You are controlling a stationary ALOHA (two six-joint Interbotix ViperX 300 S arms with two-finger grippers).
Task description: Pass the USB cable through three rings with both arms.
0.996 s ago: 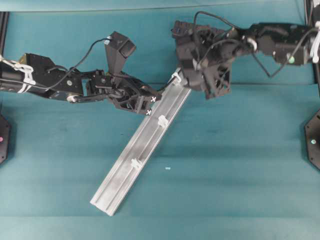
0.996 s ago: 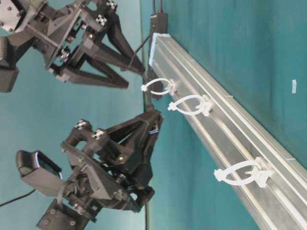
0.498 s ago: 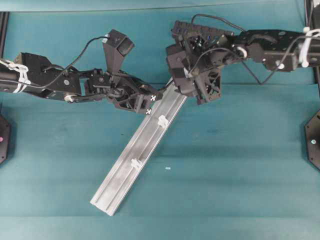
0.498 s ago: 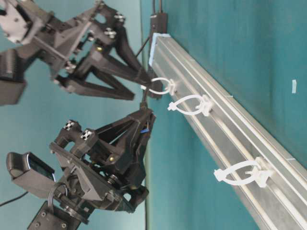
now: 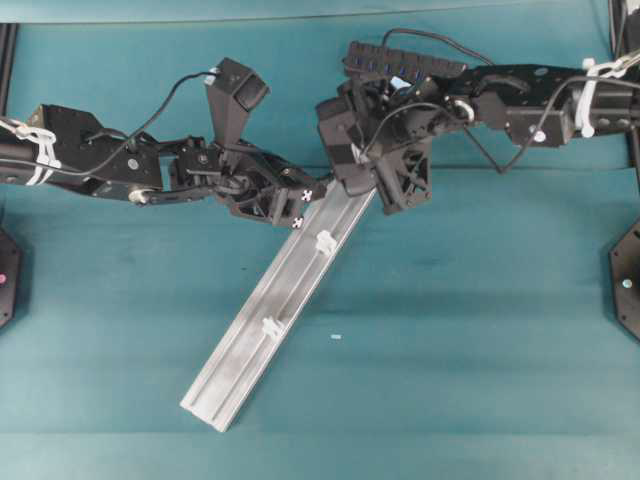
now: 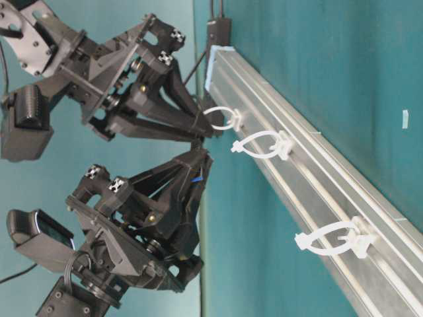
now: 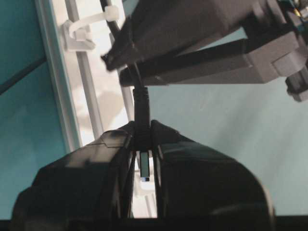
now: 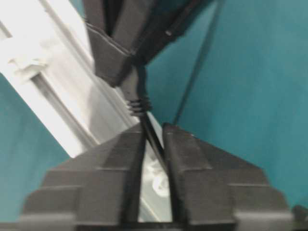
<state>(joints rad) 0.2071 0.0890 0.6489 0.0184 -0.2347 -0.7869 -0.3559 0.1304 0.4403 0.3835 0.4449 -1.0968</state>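
Note:
The silver rail [image 5: 250, 360] lies diagonally with white rings [image 5: 325, 241] [image 5: 271, 327]; the ring at its upper end [image 6: 221, 119] is hidden from overhead by my right arm. My left gripper [image 7: 143, 126] is shut on the USB cable's plug [image 7: 143, 144], just beside that upper ring. The metal tip [image 7: 144, 166] points back between the jaws. The cord [image 7: 140, 98] runs from the plug toward the ring [image 7: 86, 31]. My right gripper [image 8: 153, 129] meets the left one tip to tip [image 6: 203, 131]. Its jaws are closed to a narrow gap on the cord [image 8: 144, 122].
A black multi-port hub [image 5: 405, 58] with blue sockets lies behind the right arm at the back. Thin black wires run over both arms. A small white scrap [image 5: 335, 336] lies on the teal mat right of the rail.
My right gripper has swung left and down to the upper ring, and its jaws have closed in on the cord. My left gripper has barely shifted and still holds the plug.

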